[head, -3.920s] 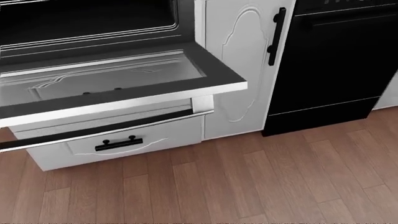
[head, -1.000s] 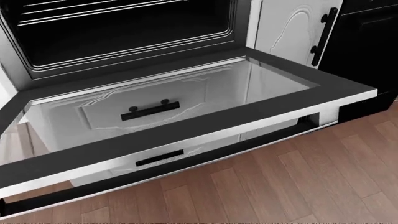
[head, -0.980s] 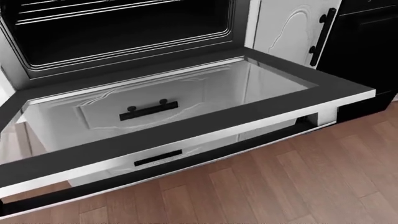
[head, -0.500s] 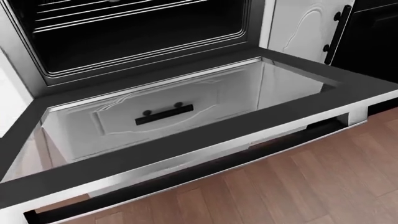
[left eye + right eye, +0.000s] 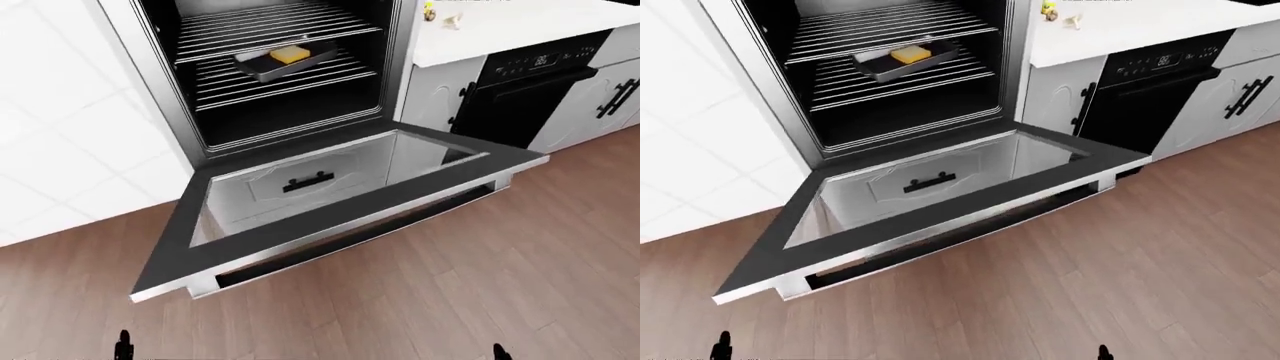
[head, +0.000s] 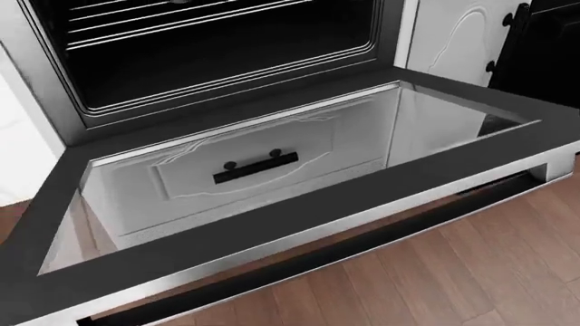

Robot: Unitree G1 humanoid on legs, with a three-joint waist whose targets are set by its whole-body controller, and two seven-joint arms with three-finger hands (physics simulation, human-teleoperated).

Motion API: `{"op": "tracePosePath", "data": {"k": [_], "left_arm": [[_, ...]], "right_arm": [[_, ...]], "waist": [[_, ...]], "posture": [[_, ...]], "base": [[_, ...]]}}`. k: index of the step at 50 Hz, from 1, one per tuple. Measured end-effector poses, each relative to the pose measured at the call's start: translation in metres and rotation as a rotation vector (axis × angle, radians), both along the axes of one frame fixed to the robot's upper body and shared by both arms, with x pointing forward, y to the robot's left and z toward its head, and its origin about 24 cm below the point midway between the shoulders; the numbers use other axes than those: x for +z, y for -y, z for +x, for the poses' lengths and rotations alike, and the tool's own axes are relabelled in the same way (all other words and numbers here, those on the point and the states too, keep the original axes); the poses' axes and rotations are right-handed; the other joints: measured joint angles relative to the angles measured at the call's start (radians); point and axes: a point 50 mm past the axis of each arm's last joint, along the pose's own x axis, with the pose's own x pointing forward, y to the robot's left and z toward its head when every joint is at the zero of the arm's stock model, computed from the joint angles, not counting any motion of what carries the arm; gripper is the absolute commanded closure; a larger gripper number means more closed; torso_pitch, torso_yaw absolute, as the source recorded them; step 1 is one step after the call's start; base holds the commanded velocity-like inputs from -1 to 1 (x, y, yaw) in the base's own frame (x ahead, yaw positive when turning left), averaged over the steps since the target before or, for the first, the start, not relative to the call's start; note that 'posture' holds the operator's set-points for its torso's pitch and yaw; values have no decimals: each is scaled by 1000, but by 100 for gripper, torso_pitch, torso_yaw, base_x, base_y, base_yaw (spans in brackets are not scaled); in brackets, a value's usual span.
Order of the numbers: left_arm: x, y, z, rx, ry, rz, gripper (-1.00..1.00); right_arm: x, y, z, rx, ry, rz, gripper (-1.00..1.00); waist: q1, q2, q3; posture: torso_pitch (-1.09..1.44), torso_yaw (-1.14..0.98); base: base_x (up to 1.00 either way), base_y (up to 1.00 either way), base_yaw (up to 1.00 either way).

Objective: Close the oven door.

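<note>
The oven door lies flat and open, low ahead, its long handle running left to right. No fingers show, so I cannot tell their state or which hand is nearer.

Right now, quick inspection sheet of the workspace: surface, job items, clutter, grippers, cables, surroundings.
Surface: wood plank floor, bare where it shows.
Job's things: oven door fully open, lying flat; its bar handle runs along the near edge. Oven cavity open, wire racks in place.
Clutter: dark tray on a rack, holding a yellow block; small items on the white counter at top right, too small to identify.
Grippers: neither hand in view; only small dark tips at the bottom edge of the eye views.
Cables: nothing seen.
Surroundings: drawer handle seen through the door glass; black appliance and white cabinets to the right.
</note>
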Motion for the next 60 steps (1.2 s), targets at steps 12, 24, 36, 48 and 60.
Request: {"op": "tracePosePath", "data": {"k": [12,24,36,48,60], "left_arm": [[-2,2,-3,-1,-8,-5,-100],[-2,4,0,-12,-3,-11,-100],[0,0,-2,3,1,2,-100],[-7,11,-2,-30,-23,-41,-100],[-1,2,0,-32,-10,-24,-100]], "right_arm": [[2,4,0,0,5,-12,-100],[3,8,0,-8,5,-22,-100],[-1,0,-3,8,-14,7,-100],[2,7,-2,-12,-3,-17,-100],[-2,-4,1,13,-4,15,-100]], "waist": [[-6,-126,5],[-18,-65,3],[-6,-51,4],[-25,-132,-8],[-4,-4,-1]], "posture": [[0,0],[0,0],[0,0],[0,0],[0,0]], "base": [[0,20,0],[0,20,0],[0,21,0],[0,21,0],[0,21,0]]}}
